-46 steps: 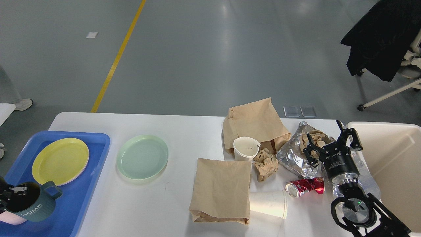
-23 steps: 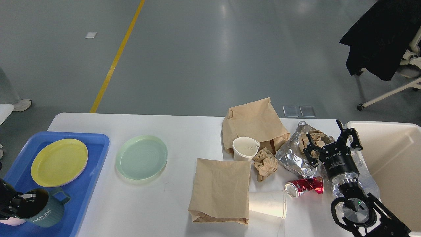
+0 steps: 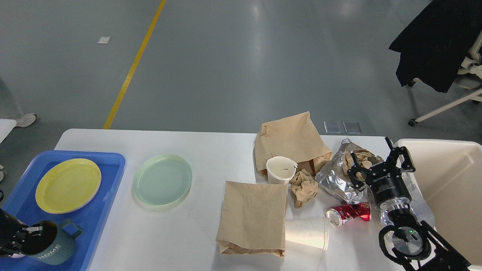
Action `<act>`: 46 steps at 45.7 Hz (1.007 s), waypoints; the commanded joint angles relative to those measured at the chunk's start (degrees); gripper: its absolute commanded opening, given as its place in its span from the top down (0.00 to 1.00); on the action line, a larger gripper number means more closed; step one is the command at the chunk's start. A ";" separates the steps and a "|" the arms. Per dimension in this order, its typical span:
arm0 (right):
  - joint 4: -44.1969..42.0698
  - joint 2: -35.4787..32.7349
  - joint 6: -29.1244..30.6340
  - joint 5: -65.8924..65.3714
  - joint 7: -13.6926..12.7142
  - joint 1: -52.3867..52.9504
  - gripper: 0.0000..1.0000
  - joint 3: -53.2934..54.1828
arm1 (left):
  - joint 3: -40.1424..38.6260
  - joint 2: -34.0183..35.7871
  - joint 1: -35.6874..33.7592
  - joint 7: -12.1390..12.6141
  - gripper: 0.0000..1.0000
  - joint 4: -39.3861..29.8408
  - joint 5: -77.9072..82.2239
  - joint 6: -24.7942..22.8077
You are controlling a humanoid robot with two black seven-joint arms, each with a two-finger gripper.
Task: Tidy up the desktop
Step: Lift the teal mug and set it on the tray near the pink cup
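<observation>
While left fingers (image 3: 28, 232) pinch mug (image 3: 47, 244) rim, right gripper (image 3: 380, 163) hovers spread.

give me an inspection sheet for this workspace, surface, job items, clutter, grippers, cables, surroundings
Surface: white desktop, faint scuffs.
Job's things: blue tray holds yellow plate and green mug; green plate on the desktop; cream bin at right.
Clutter: paper bags, two paper cups, crumpled paper, foil bag, crushed red can.
Grippers: left gripper at the mug's rim, grip unclear; right gripper open over the foil bag.
Cables: nothing seen.
Surroundings: grey floor, yellow line, office chair.
</observation>
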 commanded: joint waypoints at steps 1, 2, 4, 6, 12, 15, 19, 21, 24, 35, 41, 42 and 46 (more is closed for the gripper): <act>0.00 0.00 0.00 -0.12 0.00 0.00 0.00 0.00 | -0.10 -0.03 0.23 -0.11 0.88 -0.30 -0.34 0.32; 0.00 0.00 0.00 -0.12 0.00 0.00 0.00 0.00 | -0.10 -0.03 0.23 -0.28 0.85 -0.30 -0.34 0.50; 0.00 0.00 -0.08 0.06 0.00 0.00 0.00 0.00 | -0.10 -0.11 0.23 -0.20 0.77 -0.39 -0.78 1.46; 0.00 0.00 0.00 0.06 0.00 0.00 0.00 0.00 | -0.10 -0.11 0.23 0.07 0.68 -0.56 -1.65 3.22; 0.00 0.00 -0.08 0.06 0.00 0.00 0.00 0.00 | -0.02 0.15 0.93 0.07 0.23 -1.09 -6.22 9.37; 0.00 0.00 0.00 0.06 0.00 0.00 0.00 0.00 | -0.02 0.24 0.94 0.15 0.13 -2.05 -8.07 11.04; 0.00 0.00 0.00 0.06 0.00 0.00 0.00 0.00 | 0.25 0.76 0.85 0.24 0.10 -3.11 -8.43 11.22; 0.00 0.00 0.00 0.06 0.00 0.00 0.00 0.00 | 0.25 1.12 0.76 0.15 0.08 -3.20 -8.43 11.13; 0.00 0.00 0.00 0.06 0.00 0.00 0.00 0.00 | 0.33 1.21 0.76 0.15 0.07 -3.29 -8.43 10.70; 0.00 0.00 0.00 0.06 0.00 0.00 0.00 0.00 | 0.95 1.47 0.23 -0.02 0.06 -4.69 -8.43 10.26; 0.00 0.00 0.00 0.06 0.00 0.00 0.00 0.00 | 2.70 2.34 -3.45 -0.28 0.06 -9.61 -8.43 8.76; 0.00 0.00 0.00 -0.12 0.00 0.00 0.00 0.00 | 3.75 2.61 -4.68 -0.29 0.06 -10.49 -8.43 8.76; 0.00 0.00 0.00 0.06 0.00 0.00 0.00 0.00 | 9.37 3.14 -11.70 -0.46 0.06 -16.37 -8.43 9.29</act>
